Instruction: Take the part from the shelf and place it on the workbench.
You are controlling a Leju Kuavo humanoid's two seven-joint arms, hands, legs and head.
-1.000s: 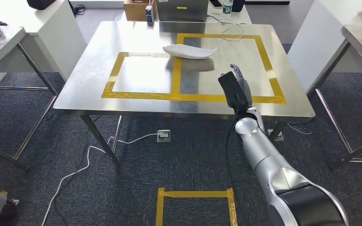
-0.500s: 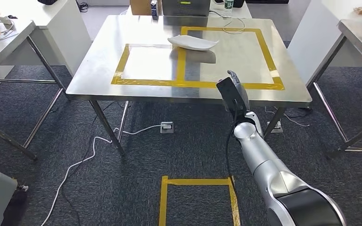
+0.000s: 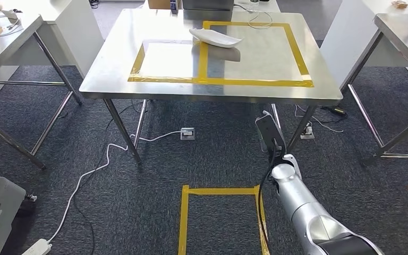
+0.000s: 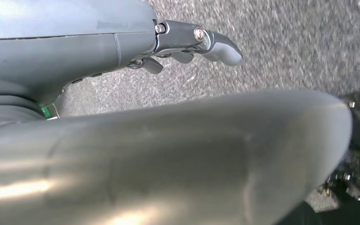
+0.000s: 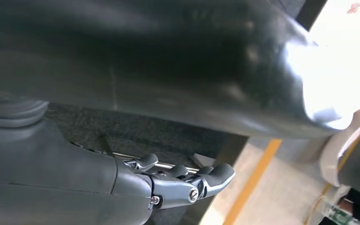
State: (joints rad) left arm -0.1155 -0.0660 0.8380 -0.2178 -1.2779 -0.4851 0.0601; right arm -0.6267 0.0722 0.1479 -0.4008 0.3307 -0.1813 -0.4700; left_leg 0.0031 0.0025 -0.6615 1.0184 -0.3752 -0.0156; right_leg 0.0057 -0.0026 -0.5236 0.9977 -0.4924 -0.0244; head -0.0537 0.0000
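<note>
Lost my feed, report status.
Right hand empty, off the workbench. Left hand empty. White part on workbench, across the yellow tape. Nothing obstructing.

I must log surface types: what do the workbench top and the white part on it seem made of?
Workbench top: probably stainless steel, brushed, showing soft reflections. White part: possibly moulded plastic, smooth and matte; the material is uncertain from here.

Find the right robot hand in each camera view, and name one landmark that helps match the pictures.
Head view: the right robot hand is right of centre, over the carpet in front of the workbench.
Right wrist view: close up, fingers apart, holding nothing.
Left wrist view: not in it; that one is the left robot hand.
Shared landmark: the workbench's yellow tape, beyond the fingertips in the right wrist view.
</note>
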